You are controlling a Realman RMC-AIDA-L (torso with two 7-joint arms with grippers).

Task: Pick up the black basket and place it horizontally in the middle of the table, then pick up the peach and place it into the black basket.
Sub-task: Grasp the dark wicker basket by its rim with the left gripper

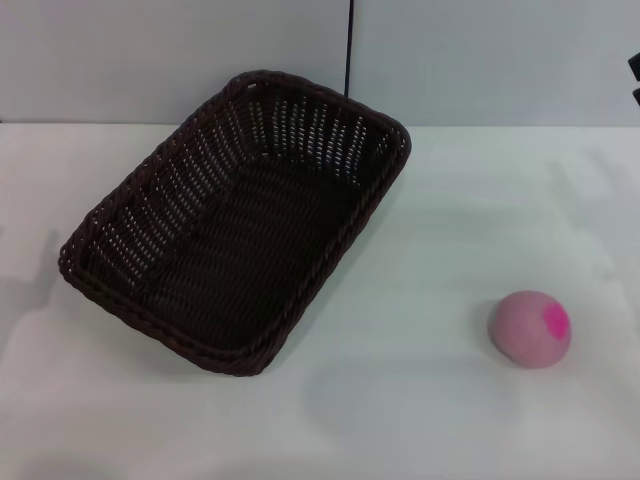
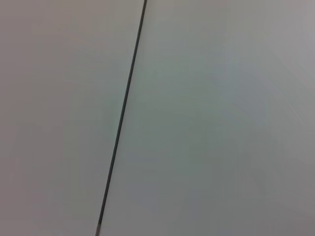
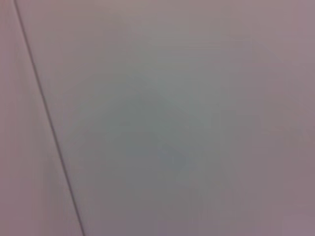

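Sitting in the left half of the head view, on the white table (image 1: 420, 420): one black basket (image 1: 235, 225), woven wicker, lying diagonally with one corner toward the upper middle of the frame and the opposite end toward the lower left. Holding nothing inside, only its dark woven floor showing. Resting at the lower right of the frame, well apart from the basket: one peach (image 1: 530, 329), pale pink with a magenta patch facing right. Showing at the upper right edge, possibly a dark sliver of arm hardware. Facing only a pale wall with a thin dark seam (image 2: 123, 113) in both wrist views; neither gripper appearing anywhere, so cannot tell whether jaws are apart or together.
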